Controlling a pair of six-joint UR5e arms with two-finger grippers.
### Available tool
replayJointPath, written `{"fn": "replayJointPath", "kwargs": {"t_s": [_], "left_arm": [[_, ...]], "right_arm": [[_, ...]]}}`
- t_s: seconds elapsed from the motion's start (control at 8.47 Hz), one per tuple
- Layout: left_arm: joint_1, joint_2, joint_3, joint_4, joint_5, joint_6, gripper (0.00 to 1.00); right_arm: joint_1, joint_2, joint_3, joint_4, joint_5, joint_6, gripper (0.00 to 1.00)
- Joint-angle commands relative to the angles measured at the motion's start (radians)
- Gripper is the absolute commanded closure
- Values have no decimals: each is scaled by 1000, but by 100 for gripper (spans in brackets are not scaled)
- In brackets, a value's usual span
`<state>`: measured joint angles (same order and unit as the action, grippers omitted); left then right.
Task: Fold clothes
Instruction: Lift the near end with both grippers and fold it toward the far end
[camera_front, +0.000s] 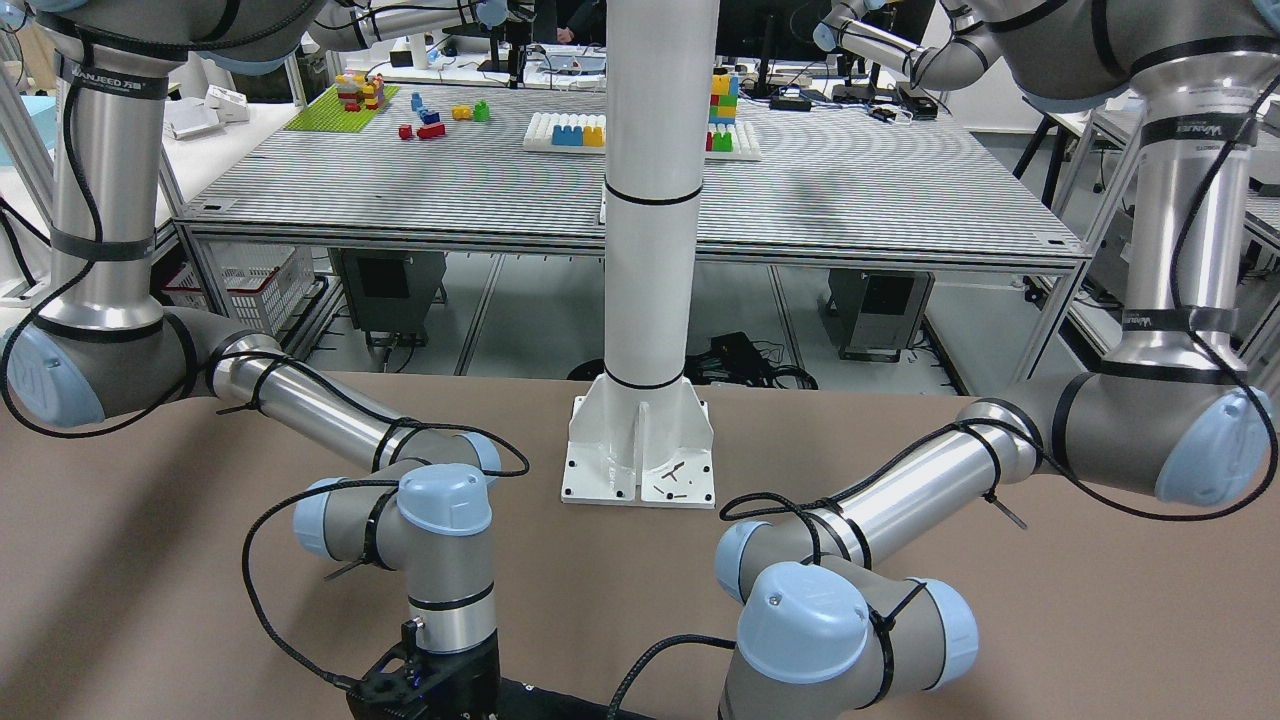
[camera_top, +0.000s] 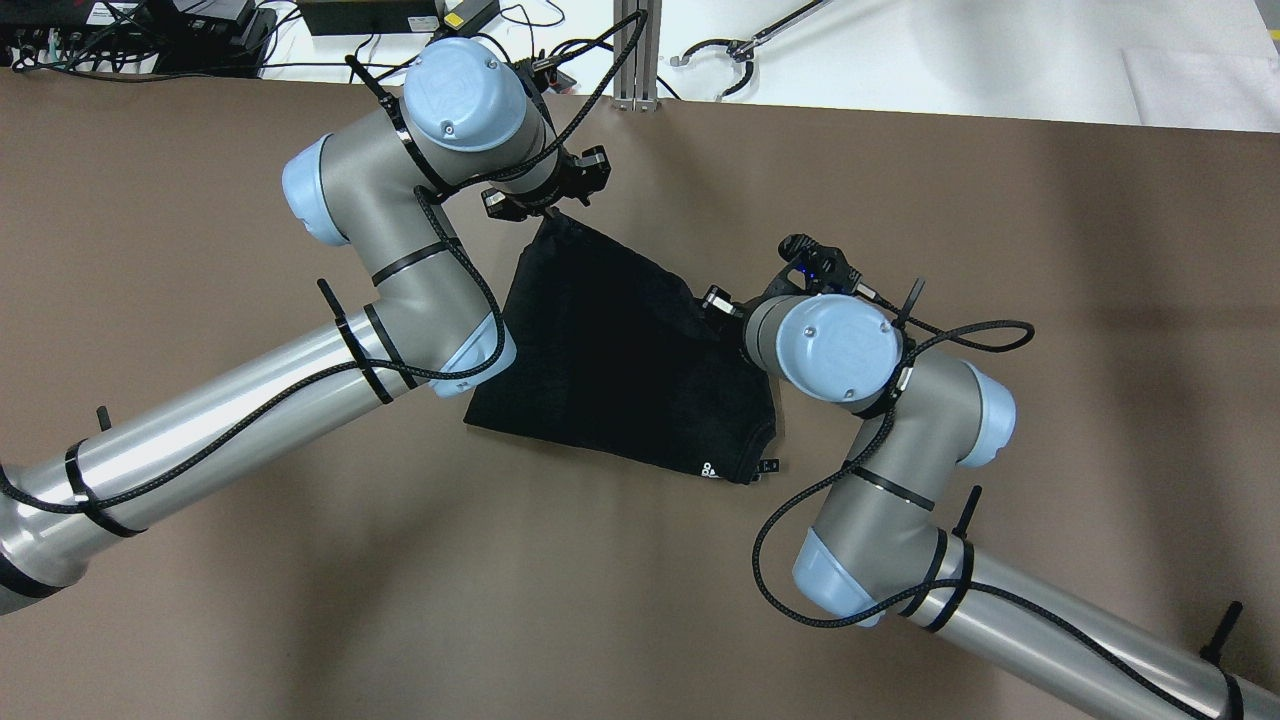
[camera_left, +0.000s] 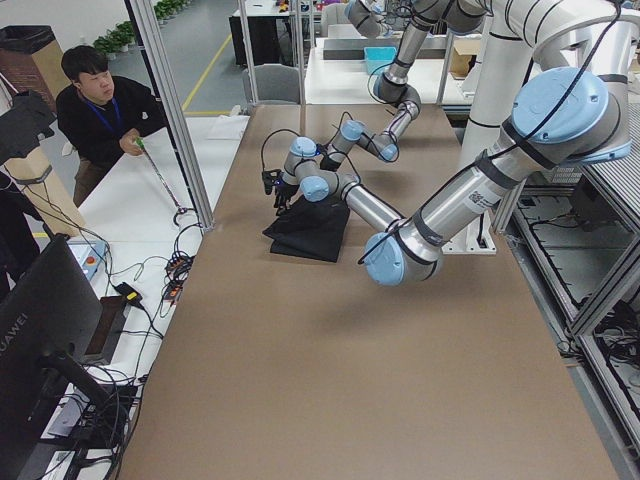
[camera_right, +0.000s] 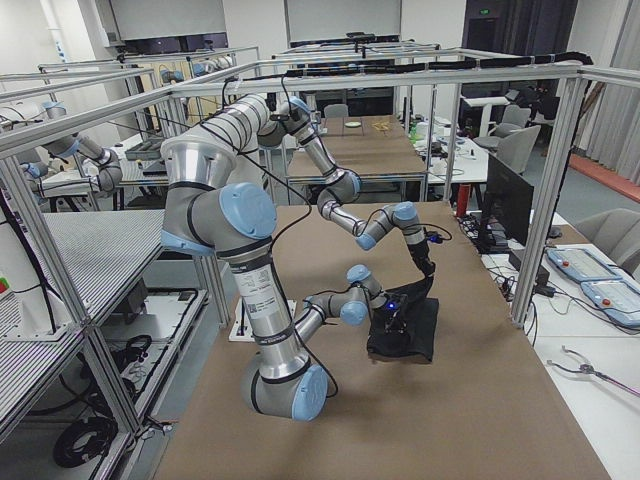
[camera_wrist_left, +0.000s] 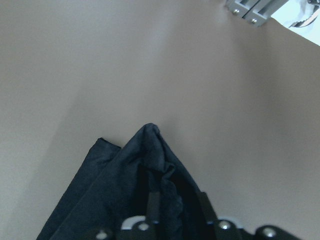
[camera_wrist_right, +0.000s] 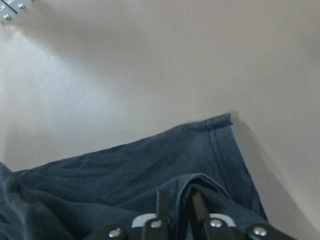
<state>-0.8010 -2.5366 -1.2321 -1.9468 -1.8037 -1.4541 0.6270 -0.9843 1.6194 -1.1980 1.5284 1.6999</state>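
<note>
Loosening their grip on the black folded cotton garment (camera_top: 610, 360) at two points, both arms seem to be in the middle of a fold. The garment lies on the brown table (camera_top: 200, 620), a little nearer to the robot than the grey aluminium post (camera_top: 630, 60) at the far edge, and one corner points towards that post. The left gripper (camera_wrist_left: 177, 206) is opening at this corner. In the left wrist view the cloth is bunched between its two fingers (camera_wrist_left: 154, 202) and raised from the table. The right gripper (camera_wrist_right: 179, 205) is further from the post, at the side edge of the garment, and it is opening around a raised fold of cloth there. The corner with the small white print (camera_top: 708, 468) is the farthest from the post and lies flat.

I judge that the step is to carry the raised edge over the flat part. To do it well, both grippers should rise together and move away from the post at the same speed, so that the cloth between them is tight and without wrinkles. They should lift only enough that the lower layer is not dragged, and let go only when the edge rests.
</note>
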Motion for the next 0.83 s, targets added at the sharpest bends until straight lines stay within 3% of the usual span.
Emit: {"fn": "replayJointPath", "kwargs": {"t_s": [0.0, 0.47, 0.71], "left_arm": [[-12, -5, 3, -14, -9, 12, 5], [-12, 6, -12, -14, -9, 12, 5], [-9, 10, -24, -14, -9, 12, 5]], "right_arm": [[60, -8, 103, -9, 159, -25, 8], [8, -5, 129, -12, 148, 53, 9], [-30, 4, 82, -14, 101, 40, 20]]}}
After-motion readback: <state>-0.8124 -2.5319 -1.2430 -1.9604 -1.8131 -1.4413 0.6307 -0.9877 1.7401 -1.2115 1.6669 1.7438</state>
